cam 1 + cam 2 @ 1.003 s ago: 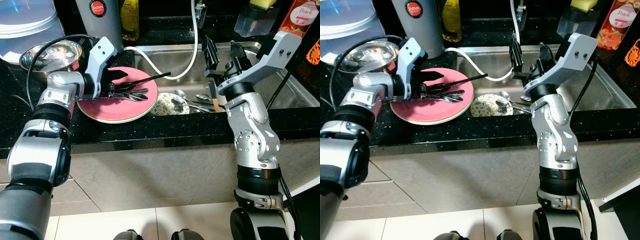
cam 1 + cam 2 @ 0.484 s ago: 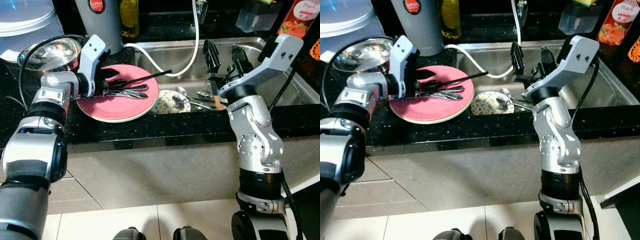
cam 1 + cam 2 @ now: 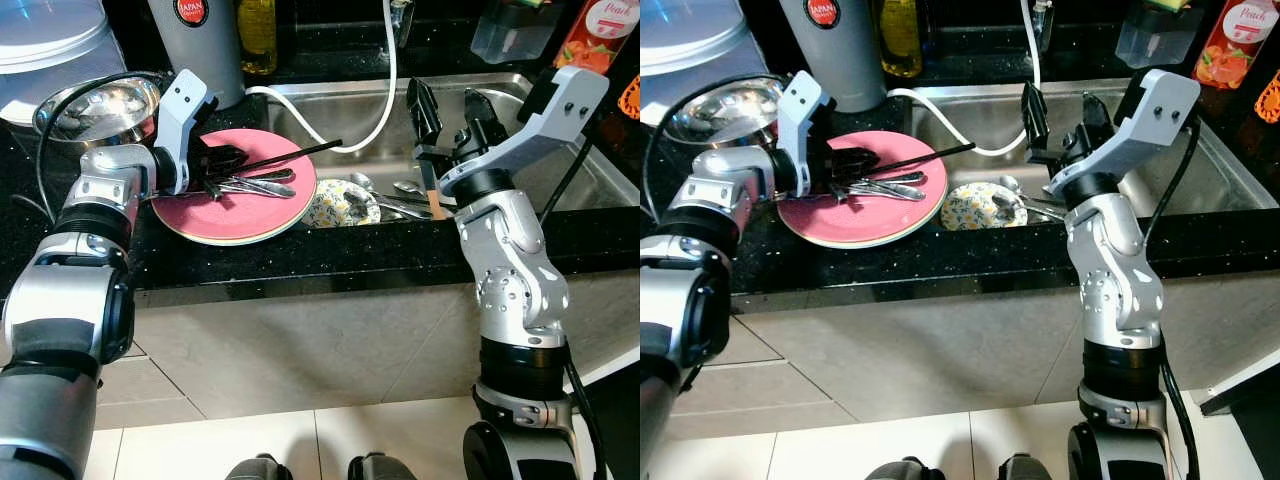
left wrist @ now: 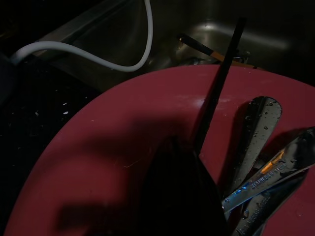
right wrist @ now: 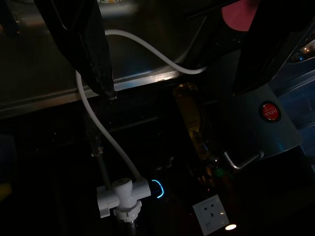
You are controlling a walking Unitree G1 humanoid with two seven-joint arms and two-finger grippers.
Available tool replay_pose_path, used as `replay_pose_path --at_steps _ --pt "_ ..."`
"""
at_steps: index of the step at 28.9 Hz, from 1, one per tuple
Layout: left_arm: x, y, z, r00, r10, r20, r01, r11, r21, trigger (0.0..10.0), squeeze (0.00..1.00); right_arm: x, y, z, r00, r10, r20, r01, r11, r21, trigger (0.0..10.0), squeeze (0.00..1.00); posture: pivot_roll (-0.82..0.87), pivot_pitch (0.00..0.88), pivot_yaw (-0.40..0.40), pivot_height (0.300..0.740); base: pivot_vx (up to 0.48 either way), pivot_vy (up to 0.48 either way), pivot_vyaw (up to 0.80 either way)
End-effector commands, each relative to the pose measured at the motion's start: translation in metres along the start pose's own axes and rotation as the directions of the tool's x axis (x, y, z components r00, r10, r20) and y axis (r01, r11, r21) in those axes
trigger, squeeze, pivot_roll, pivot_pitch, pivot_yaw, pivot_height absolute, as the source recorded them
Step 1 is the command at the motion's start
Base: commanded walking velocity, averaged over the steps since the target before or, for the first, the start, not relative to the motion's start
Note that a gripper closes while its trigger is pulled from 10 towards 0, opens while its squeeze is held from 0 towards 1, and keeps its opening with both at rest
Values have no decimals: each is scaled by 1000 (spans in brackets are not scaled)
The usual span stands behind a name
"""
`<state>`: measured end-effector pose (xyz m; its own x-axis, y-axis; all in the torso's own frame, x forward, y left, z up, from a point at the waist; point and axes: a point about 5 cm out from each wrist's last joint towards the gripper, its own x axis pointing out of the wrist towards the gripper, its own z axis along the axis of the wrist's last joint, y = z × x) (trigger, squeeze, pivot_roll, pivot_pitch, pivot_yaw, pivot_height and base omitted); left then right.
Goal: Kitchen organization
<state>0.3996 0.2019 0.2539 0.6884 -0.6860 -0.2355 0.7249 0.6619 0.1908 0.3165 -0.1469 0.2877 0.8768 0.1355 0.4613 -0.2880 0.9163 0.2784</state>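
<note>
One pink plate (image 3: 236,213) is seen on the black counter (image 3: 300,255) beside the sink (image 3: 520,110), bearing several spoons (image 4: 258,132) and a black utensil (image 3: 290,155). The left gripper (image 3: 215,170) is closed, empty, beside that cutlery; stamped lettering, "STAINLESS", is revealed on one handle in its wrist view. The right gripper (image 3: 450,110) is held spread, grasping nothing, over the sink. "JAPAN" is read on the grey jug (image 3: 200,40).

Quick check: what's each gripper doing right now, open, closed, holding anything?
Left gripper: shut, empty, over the pink plate.
Right gripper: open, empty, above the sink.
</note>
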Motion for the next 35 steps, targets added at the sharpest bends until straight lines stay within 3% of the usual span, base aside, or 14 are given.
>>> replay_pose_path --at_steps 1,6,7,10,15,19,22,23,25,26,28,32,35 --pt "-10 4 -18 997 15 -77 -18 999 -35 0 0 -1 0 2 1000 -1 3 1 1000 -1 10000 0 -11 135 32 740 0 0 0" --pt "-10 5 -17 997 18 -75 -20 999 -34 0 0 0 0 2 1000 0 3 0 1000 -1 10000 0 -11 135 32 740 0 0 0" --pt "-13 9 -9 998 54 -34 -55 998 -24 10000 0 0 0 3 1000 3 5 -3 1000 -1 10000 0 -7 117 28 740 0 0 0" --pt "-24 19 22 990 93 104 -95 995 16 10000 0 2 0 3 1000 10 8 -10 1000 -3 10000 0 -7 110 26 740 0 0 0" --pt "-36 17 56 978 8 208 -35 992 124 10000 0 2 0 3 1000 11 10 -11 1000 -3 10000 0 3 104 27 740 0 0 0" --pt "-44 10 56 981 -61 183 22 978 207 10000 0 2 0 2 1000 13 9 -13 1000 1 10000 0 11 103 23 740 0 0 0" --pt "-48 6 47 986 -71 151 37 976 214 10000 0 3 0 1 1000 17 7 -17 1000 5 10000 0 25 102 21 740 0 0 0" --pt "-51 3 39 989 -80 123 52 974 220 10000 282 3 1 0 1000 19 6 -19 1000 7 10000 0 28 103 20 740 0 0 0" --pt "-53 0 34 991 -88 103 64 973 224 10000 282 4 1 0 1000 20 5 -20 1000 8 10000 0 28 103 20 740 0 0 0" --pt "-56 -4 30 991 -97 91 76 974 213 10000 1000 4 2 0 1000 22 4 -22 1000 10 10000 0 30 105 19 740 0 0 0" --pt "-59 -7 28 991 -103 85 84 975 204 10000 1000 4 2 -1 1000 23 3 -23 1000 12 10000 0 35 106 20 740 0 0 0" --pt "-74 -27 31 992 -91 93 63 963 263 10000 1000 3 3 -5 1000 25 -8 -25 999 22 10000 0 48 108 19 740 0 0 0" --pt "-71 -45 20 996 -72 54 53 953 299 10000 1000 2 4 -7 1000 28 -13 -27 999 28 10000 0 50 108 16 740 0 0 0"
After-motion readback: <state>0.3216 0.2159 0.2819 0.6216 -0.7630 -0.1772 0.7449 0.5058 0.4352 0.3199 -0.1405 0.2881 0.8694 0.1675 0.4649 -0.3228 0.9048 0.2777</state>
